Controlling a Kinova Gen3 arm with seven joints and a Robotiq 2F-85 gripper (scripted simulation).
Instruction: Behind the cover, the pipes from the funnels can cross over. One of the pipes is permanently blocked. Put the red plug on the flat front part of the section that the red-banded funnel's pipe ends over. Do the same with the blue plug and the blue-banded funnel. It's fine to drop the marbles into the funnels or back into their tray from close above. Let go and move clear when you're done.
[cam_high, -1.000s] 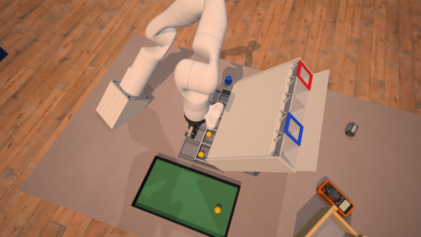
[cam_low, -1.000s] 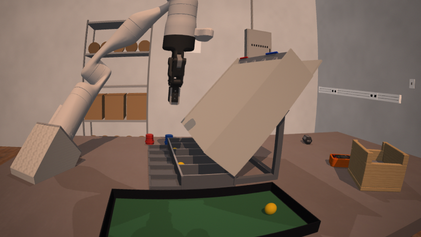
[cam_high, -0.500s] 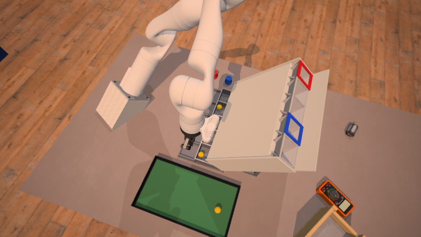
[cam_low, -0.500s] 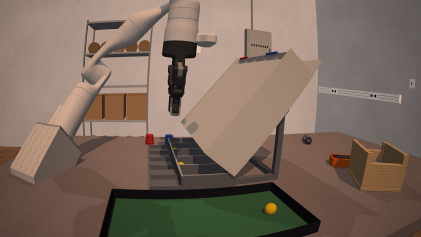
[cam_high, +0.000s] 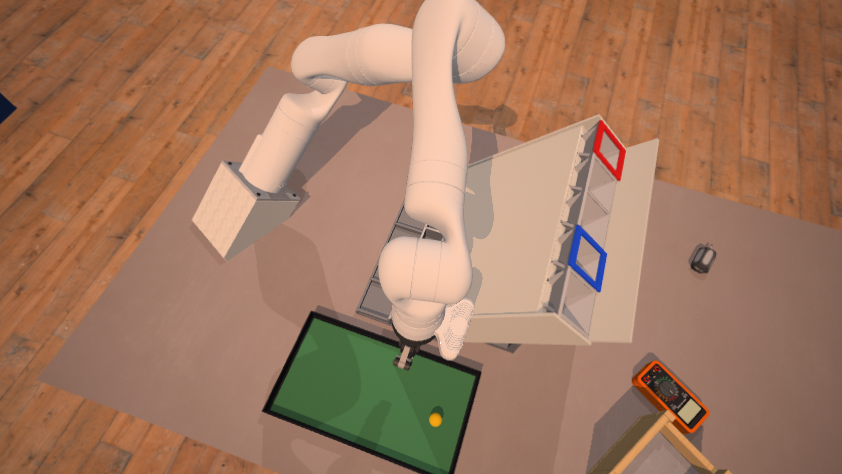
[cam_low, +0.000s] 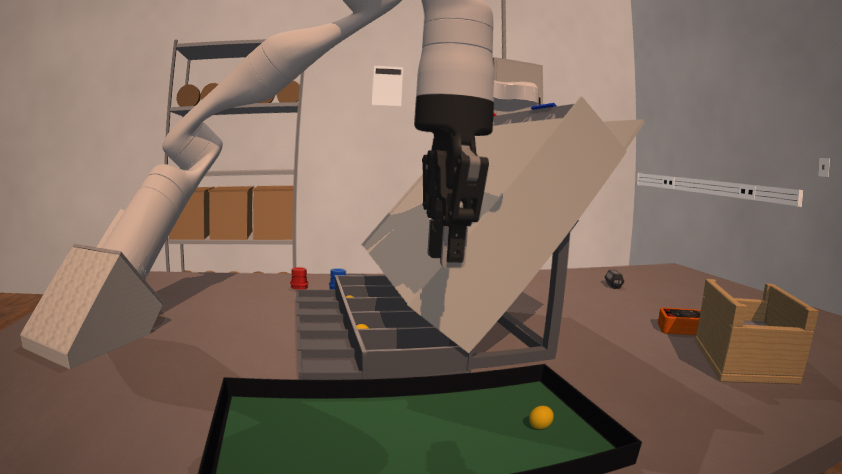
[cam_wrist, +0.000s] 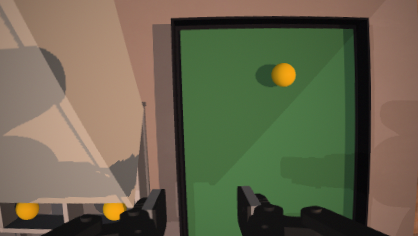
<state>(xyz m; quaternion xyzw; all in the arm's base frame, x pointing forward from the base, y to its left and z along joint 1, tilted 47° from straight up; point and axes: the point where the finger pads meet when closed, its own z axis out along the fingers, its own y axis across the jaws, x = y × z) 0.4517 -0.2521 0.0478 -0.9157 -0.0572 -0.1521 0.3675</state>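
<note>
From the top, we see our tool over the near-cover edge of the green tray, on the side by the cover. The lone marble lies inside that tray, towards its far corner from the arm's base (the relation our next move probably turns on).

In the exterior view, we hang well above the surface, fingers pointing down, with the marble lower and off to the picture's right. The red plug and blue plug stand upright behind the bins, neither placed.

At the wrist, our fingers stand about half open with nothing between them; the marble sits ahead, up the picture and right of the gap. Two other marbles show in separate compartments at lower left, so we judge another drop is likely next.

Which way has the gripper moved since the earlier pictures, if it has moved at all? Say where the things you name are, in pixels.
Yes. In the top view, the gripper (cam_high: 403, 362) (cam_low: 450, 259) (cam_wrist: 201, 204) was over the grey sectioned bin; now it is over the green tray (cam_high: 286, 373) (cam_low: 377, 387) (cam_wrist: 176, 125).
</note>
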